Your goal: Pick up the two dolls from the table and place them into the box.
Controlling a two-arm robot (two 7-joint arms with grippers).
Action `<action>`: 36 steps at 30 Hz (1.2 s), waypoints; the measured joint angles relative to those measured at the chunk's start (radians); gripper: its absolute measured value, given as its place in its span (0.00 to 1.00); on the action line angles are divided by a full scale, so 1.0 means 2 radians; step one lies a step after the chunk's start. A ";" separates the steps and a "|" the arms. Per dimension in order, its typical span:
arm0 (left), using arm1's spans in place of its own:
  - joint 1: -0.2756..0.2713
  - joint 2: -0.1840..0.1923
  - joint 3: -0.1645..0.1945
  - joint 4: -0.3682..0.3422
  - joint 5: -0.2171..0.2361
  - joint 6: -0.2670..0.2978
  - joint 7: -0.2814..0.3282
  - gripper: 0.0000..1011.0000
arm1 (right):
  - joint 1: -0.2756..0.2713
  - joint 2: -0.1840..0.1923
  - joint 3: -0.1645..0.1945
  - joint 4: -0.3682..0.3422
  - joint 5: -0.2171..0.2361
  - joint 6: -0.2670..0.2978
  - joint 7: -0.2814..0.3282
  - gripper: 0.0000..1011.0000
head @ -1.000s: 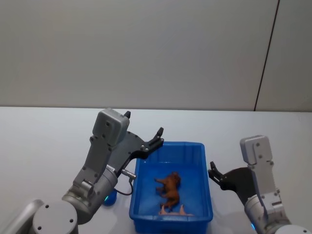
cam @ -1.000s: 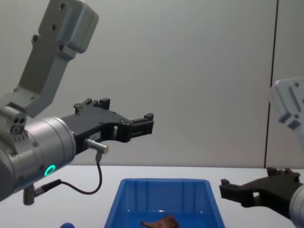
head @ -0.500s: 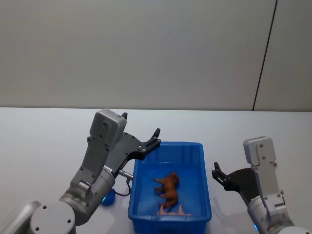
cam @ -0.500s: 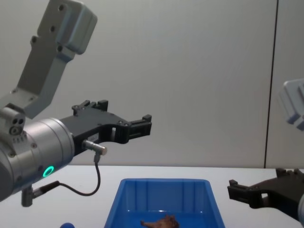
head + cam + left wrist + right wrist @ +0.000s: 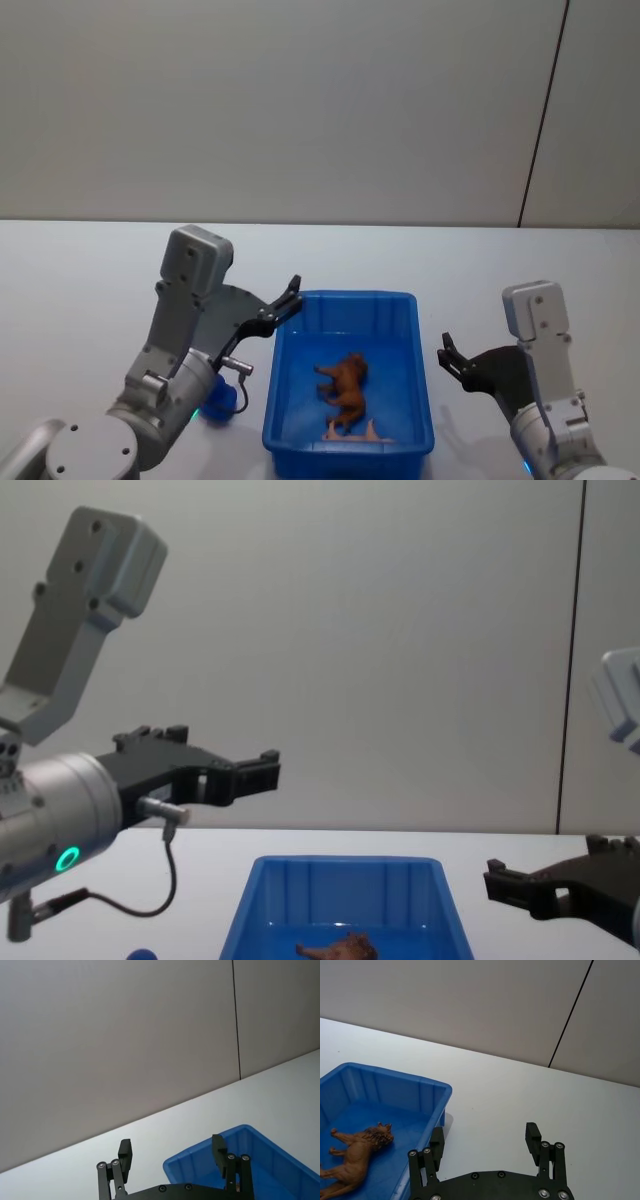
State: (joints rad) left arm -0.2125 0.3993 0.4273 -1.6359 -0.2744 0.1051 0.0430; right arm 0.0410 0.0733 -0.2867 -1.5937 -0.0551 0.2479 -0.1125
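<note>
The blue box [image 5: 345, 297] stands on the white table [image 5: 90, 280] between my two arms. Inside it lies a brown lion-like doll [image 5: 345, 385] on its side, and a pale pinkish doll [image 5: 353, 433] rests against the near wall. The brown doll [image 5: 360, 1152] and the box [image 5: 395, 1072] also show in the right wrist view. My left gripper [image 5: 290, 295] hovers open and holding nothing, just left of the box's far left corner. My right gripper [image 5: 447, 352] hangs open and holding nothing to the right of the box. In the left wrist view the fingers [image 5: 125, 1152] stand wide apart.
A small blue round object [image 5: 222, 400] lies on the table beside my left arm, left of the box. A plain grey wall [image 5: 300, 100] runs behind the table. White tabletop stretches to both sides and beyond the box.
My left arm has drawn back to the left, from over the box's left rim to beside it. My right gripper has shifted slightly right. Both dolls lie unmoved.
</note>
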 joint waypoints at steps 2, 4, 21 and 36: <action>0.001 0.001 -0.002 0.000 -0.004 0.005 0.002 0.99 | 0.000 0.000 0.000 0.000 0.000 0.000 0.000 0.99; 0.003 0.003 -0.005 0.003 -0.012 0.011 0.003 0.99 | 0.000 0.000 0.000 0.000 0.000 0.000 0.000 0.99; 0.007 0.007 -0.016 0.037 -0.044 0.035 0.001 0.99 | -0.001 0.001 0.000 -0.001 0.000 0.000 -0.001 0.99; 0.014 0.006 -0.020 0.061 -0.060 0.052 -0.003 0.99 | -0.001 0.001 0.000 -0.001 0.000 0.000 -0.001 0.99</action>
State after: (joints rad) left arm -0.1845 0.4116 0.3876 -1.5143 -0.3946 0.2100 0.0369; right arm 0.0392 0.0746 -0.2863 -1.5955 -0.0551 0.2478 -0.1152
